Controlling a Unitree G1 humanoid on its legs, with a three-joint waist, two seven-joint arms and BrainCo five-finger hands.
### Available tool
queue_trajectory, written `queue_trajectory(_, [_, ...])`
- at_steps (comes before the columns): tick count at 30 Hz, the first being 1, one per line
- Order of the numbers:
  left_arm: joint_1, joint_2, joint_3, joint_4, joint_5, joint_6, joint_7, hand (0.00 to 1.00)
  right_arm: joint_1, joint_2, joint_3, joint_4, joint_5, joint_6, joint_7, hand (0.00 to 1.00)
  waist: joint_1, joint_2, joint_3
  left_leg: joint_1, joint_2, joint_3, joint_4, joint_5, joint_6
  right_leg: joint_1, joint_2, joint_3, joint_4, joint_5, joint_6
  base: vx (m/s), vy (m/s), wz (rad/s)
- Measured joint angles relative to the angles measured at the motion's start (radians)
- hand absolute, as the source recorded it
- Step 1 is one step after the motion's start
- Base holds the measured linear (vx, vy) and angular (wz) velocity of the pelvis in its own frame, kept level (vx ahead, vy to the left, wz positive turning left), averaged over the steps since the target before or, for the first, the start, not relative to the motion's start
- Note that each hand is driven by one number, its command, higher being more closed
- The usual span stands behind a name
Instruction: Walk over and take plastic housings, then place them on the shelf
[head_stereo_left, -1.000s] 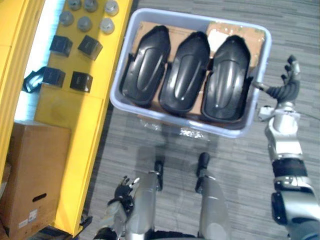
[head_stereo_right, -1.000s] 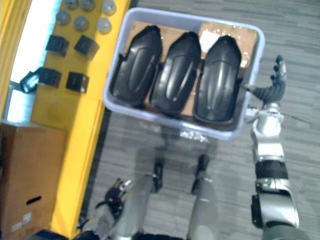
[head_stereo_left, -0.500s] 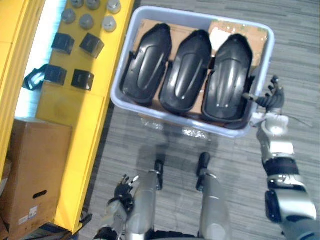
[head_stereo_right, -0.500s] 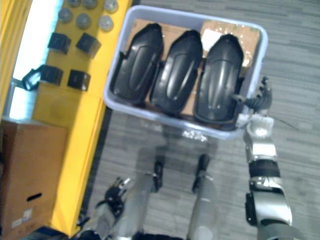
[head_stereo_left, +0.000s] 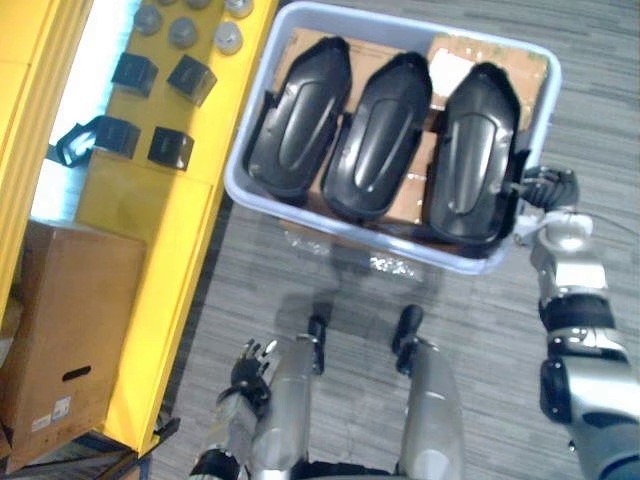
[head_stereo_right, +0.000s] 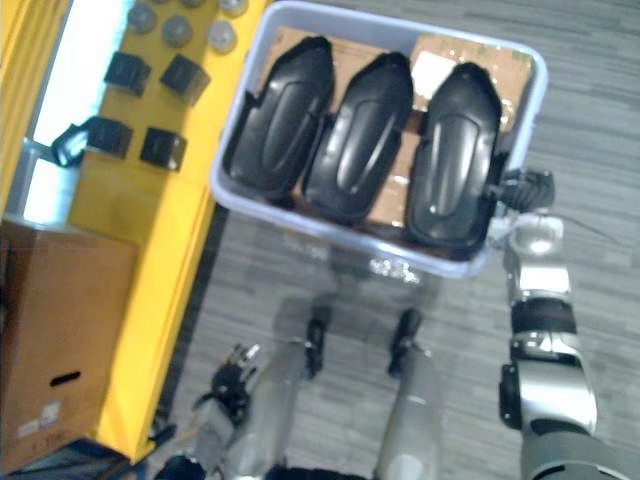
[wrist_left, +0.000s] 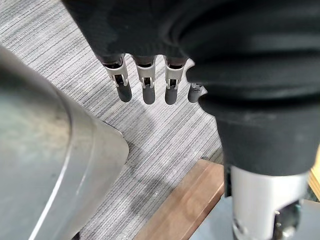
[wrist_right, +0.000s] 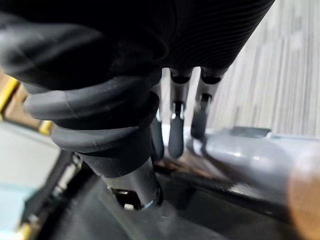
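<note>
Three black plastic housings lie side by side in a pale grey bin (head_stereo_left: 400, 17) on the carpet: left (head_stereo_left: 298, 135), middle (head_stereo_left: 378, 140) and right (head_stereo_left: 472, 155). My right hand (head_stereo_left: 548, 190) is at the bin's right rim beside the right housing, fingers curled. In the right wrist view its fingers (wrist_right: 176, 135) hook over the grey rim (wrist_right: 240, 152), with the thumb inside above a black housing (wrist_right: 165, 220). My left hand (head_stereo_left: 248, 368) hangs low with straight fingers (wrist_left: 144, 85) and holds nothing.
A yellow shelf surface (head_stereo_left: 150, 230) runs along the left, carrying small black boxes (head_stereo_left: 170, 147) and grey round caps (head_stereo_left: 183, 32). A cardboard box (head_stereo_left: 70, 330) stands at the lower left. Grey carpet (head_stereo_left: 600, 100) lies to the right of the bin.
My right hand has come in from the right of the bin to its rim, and its spread fingers have curled over it. The left hand has not moved.
</note>
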Motion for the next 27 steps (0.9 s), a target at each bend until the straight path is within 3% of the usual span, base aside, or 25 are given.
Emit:
queue_trajectory(6, [0.002,0.002,-0.037,-0.026,-0.001,-0.017,-0.006,0.0,-0.015,0.001,0.032,0.022,-0.082,0.064,-0.041,1.0,0.019,0.0,0.0,-0.002,0.005,-0.003,0.011,-0.001,-0.004,-0.001,-0.001,-0.006,0.016,-0.005,-0.005,0.0,0.0,0.02])
queue_trajectory(18, [0.043,0.004,-0.109,-0.124,-0.007,-0.079,-0.007,0.0,-0.08,-0.002,0.072,0.044,-0.147,0.056,-0.072,1.0,0.019,-0.011,-0.005,-0.01,0.008,-0.004,0.034,-0.001,-0.004,0.011,-0.005,-0.022,0.023,-0.006,-0.004,0.0,0.007,0.03])
queue_trajectory(23, [0.069,0.001,-0.15,-0.176,-0.04,-0.135,-0.005,0.0,-0.08,-0.008,0.072,0.04,-0.147,0.053,-0.152,1.0,0.016,-0.02,-0.01,0.018,0.015,-0.001,0.028,-0.001,-0.004,0.044,0.002,-0.026,0.01,-0.003,-0.006,0.01,0.002,0.0])
queue_trajectory(27, [0.107,0.004,-0.154,-0.335,-0.079,-0.186,0.023,0.0,-0.036,-0.038,0.023,-0.042,-0.151,0.036,-0.242,1.0,0.013,-0.021,-0.009,0.088,0.016,0.001,-0.013,0.0,-0.006,0.114,0.007,-0.034,-0.028,-0.001,-0.002,0.03,0.005,0.01])
